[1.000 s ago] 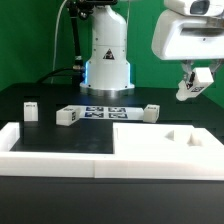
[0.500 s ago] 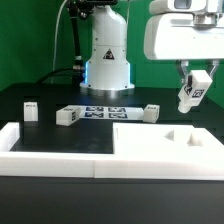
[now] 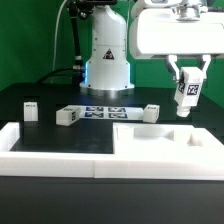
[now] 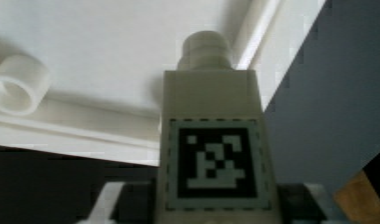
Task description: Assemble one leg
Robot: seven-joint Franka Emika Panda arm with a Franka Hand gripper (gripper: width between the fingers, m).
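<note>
My gripper is shut on a leg, a small white post with a black-and-white tag, and holds it upright in the air above the large white square panel at the exterior view's right. In the wrist view the leg fills the middle, tag facing the camera, its round peg end pointing toward the white panel below. The fingers press on both sides of it. Three more legs lie on the black table: one at the left, one near the middle, one at the right.
The marker board lies flat in front of the robot base. White border rails run along the front and left of the table. A raised white stub stands on the panel in the wrist view.
The gripper with the leg has moved toward the exterior view's left, and the leg has turned from tilted to upright.
</note>
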